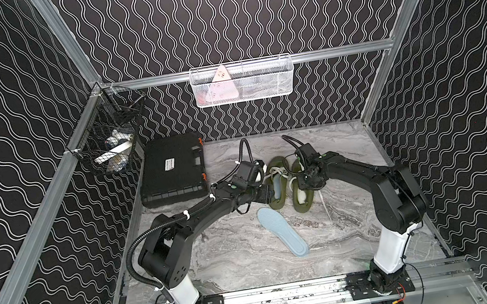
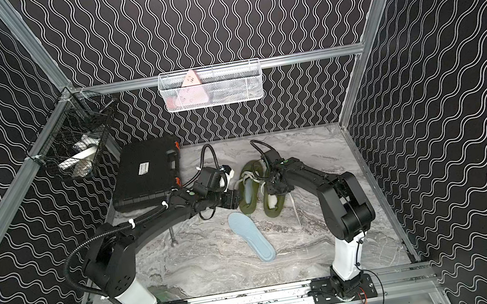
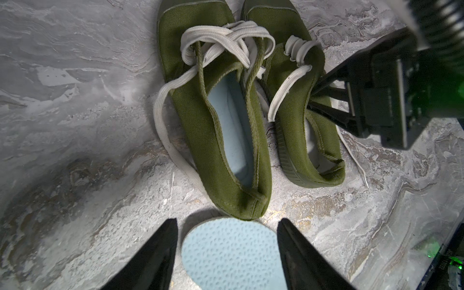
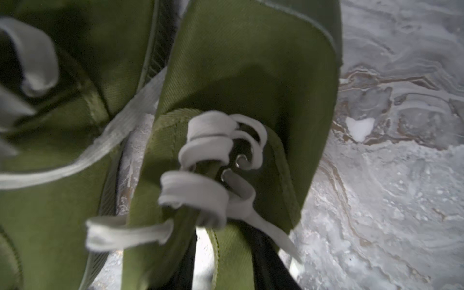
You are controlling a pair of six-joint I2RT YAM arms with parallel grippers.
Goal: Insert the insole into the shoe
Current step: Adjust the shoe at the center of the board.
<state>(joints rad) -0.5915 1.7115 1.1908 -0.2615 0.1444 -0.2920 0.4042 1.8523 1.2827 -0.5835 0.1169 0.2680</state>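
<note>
1. Landmark: the white-lined shoe [image 1: 303, 199] [image 2: 273, 204], olive green, stands on the marble table [image 1: 236, 259] with its toe toward the back wall.
2. A blue-lined shoe [image 1: 277, 203] [image 3: 200, 125] of the same colour stands just beside the white-lined shoe, on its left. The two are parallel, and a light-blue insert is seated inside it.
3. Task item: the loose insole [image 1: 283, 232] [image 2: 251, 237] lies flat on the table, outside the white-lined shoe. It is near that shoe's heel, to its left and toward the robot bases.
4. Left gripper [image 3: 227, 222]: jaws spread wide. It hovers left of the white-lined shoe's heel with the rounded end of the insole [image 3: 231, 253] seen between the fingers. It grasps nothing.
5. Right gripper [image 3: 312, 99]: positioned at the right side wall of the white-lined shoe [image 3: 296, 113]. In the right wrist view one of its fingers [image 4: 185, 266] sits inside the collar and the other outside. Whether they are pressing the fabric cannot be told.
6. A white lace [image 1: 327, 209] trails on the table to the right of the white-lined shoe.
7. A black tool case [image 1: 172, 170] lies well to the left of the white-lined shoe, against the side wall.
</note>
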